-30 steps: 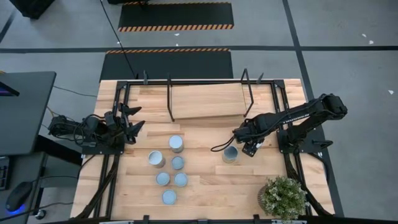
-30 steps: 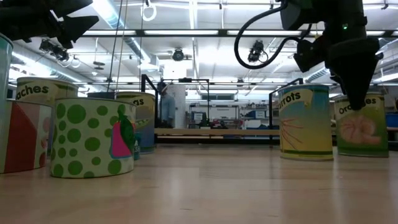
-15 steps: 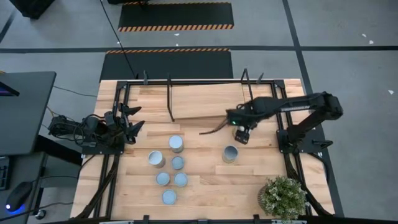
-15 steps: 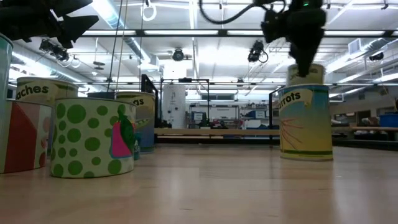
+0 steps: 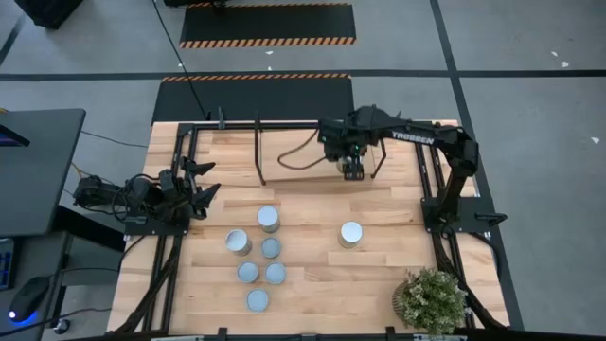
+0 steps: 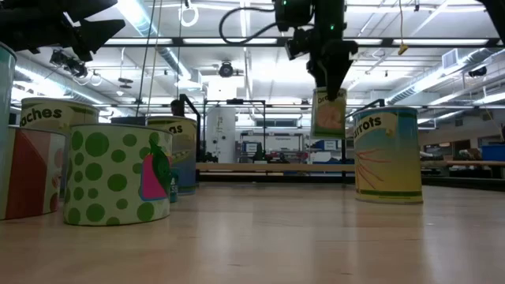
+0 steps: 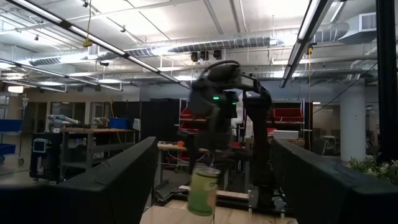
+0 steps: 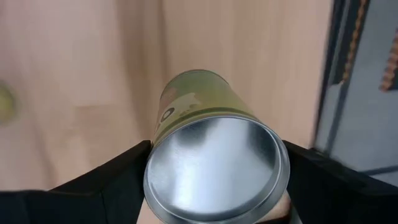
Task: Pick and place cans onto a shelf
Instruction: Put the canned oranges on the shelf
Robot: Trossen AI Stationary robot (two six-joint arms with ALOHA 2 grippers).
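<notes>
My right gripper (image 5: 353, 169) is shut on a green-labelled can (image 6: 329, 113), high above the shelf (image 5: 312, 152), a light wooden board in a black frame at the table's far side. The can also shows in the left wrist view (image 7: 204, 190). One can (image 5: 351, 233) stands alone at the table's middle right. Several more cans (image 5: 258, 256) stand upright in a cluster at the middle left. My left gripper (image 5: 204, 185) is open and empty at the table's left edge. My right gripper pinches the can between its two fingers (image 8: 127, 177), on opposite sides of its wall just below the silvery top rim (image 8: 155, 186). The fingers come from above, pointing down. The can hangs below them, nearly upright, lifted clear of shelf and table.
A bushy green potted plant (image 5: 432, 298) stands at the near right corner. Black uprights and rails (image 5: 258, 152) frame the shelf. The right arm's base (image 5: 454, 213) stands at the right edge. Bare tabletop lies between the cluster and the lone can.
My right gripper has gone up and toward the table's far edge, from beside the lone can to above the shelf. It carries the green-labelled can, which stood on the table and is now lifted clear.
</notes>
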